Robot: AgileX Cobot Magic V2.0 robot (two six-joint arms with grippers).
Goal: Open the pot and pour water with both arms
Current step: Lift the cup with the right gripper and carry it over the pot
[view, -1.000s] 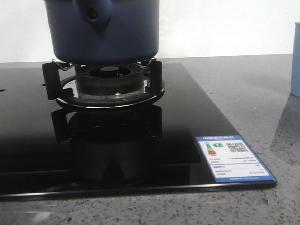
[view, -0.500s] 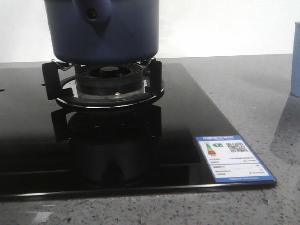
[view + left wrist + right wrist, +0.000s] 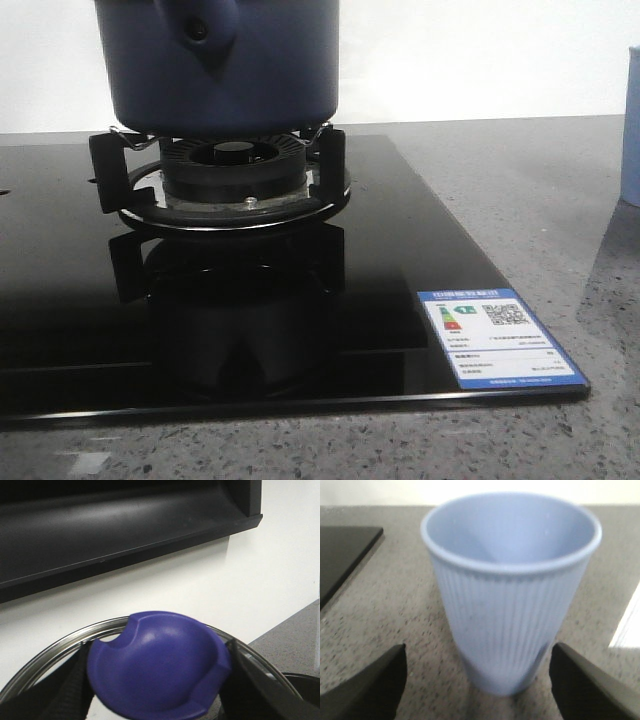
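Observation:
The dark navy pot (image 3: 260,70) stands on the gas burner (image 3: 235,170), its handle lug (image 3: 205,30) facing the camera and its top cut off by the frame. In the left wrist view a blue lid knob (image 3: 160,662) sits between the black fingers (image 3: 45,695) of my left gripper (image 3: 157,682), which is shut on it. The lid's steel rim (image 3: 60,647) curves behind the knob. My right gripper (image 3: 477,680) is open, its fingers (image 3: 365,685) standing apart on either side of a pale blue ribbed cup (image 3: 510,590). No water shows in the cup.
The black glass cooktop (image 3: 400,230) carries a blue-and-white label (image 3: 500,338) at its near right corner. Grey speckled counter (image 3: 540,200) lies to the right, with the cup (image 3: 631,130) at the frame's edge. A dark range hood (image 3: 125,525) hangs on the white wall.

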